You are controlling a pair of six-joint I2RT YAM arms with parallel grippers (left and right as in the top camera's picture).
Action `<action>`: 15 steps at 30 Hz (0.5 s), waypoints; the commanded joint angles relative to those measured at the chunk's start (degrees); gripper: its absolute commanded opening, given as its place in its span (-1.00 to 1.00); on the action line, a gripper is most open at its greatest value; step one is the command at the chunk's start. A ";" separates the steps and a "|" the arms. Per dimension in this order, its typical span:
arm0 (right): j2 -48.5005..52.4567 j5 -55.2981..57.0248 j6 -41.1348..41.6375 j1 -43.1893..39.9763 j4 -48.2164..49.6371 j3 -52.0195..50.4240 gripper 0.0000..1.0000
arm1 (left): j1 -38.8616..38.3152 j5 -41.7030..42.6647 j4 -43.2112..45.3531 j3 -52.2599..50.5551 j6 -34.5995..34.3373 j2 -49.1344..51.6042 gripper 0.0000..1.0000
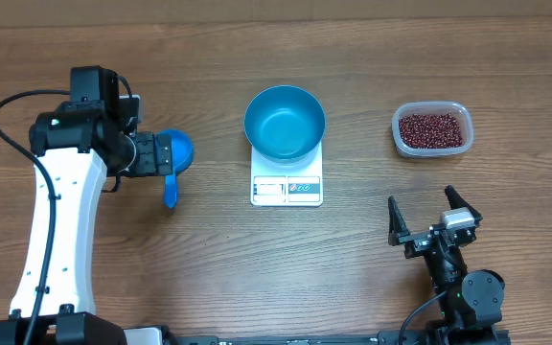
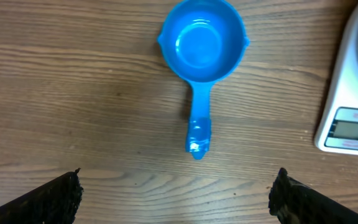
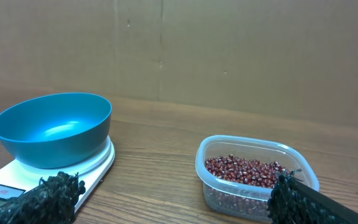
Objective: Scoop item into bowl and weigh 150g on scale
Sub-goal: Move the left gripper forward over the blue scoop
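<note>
The blue bowl (image 1: 285, 121) stands on the white scale (image 1: 287, 188) in the middle of the desk (image 1: 209, 268), and the bowl is empty inside. The red-brown beans (image 1: 433, 129) all lie in a clear plastic tub (image 1: 398, 125) on the right side, well apart from the scale. On the left side a small blue scoop (image 1: 175, 163) lies on the desk, also empty. The left claw (image 2: 176, 179) hangs over the scoop with its jaws wide, and it holds nothing. The right claw (image 1: 422, 199) is nearer to the robot's edge of the desk than the tub, and it points toward the tub. Its jaws are wide too, with nothing between them.
</note>
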 commanded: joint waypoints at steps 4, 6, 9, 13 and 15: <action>-0.57 -0.26 -0.87 -0.15 0.17 -0.59 1.00 | 5.16 -1.60 -0.11 1.46 -0.76 0.35 0.99; -0.57 -0.26 -0.87 -0.15 0.17 -0.59 0.99 | 7.06 -1.33 0.26 1.46 -0.76 0.35 1.00; -0.57 -0.26 -0.87 -0.15 0.17 -0.59 1.00 | 7.63 -1.16 0.87 1.46 -0.79 0.35 1.00; -0.57 -0.26 -0.87 -0.15 0.15 -0.59 1.00 | 7.54 -1.14 1.22 1.46 -1.03 0.35 1.00; -0.57 -0.26 -0.87 -0.15 0.17 -0.59 1.00 | 7.56 -1.14 1.46 1.46 -1.03 0.35 1.00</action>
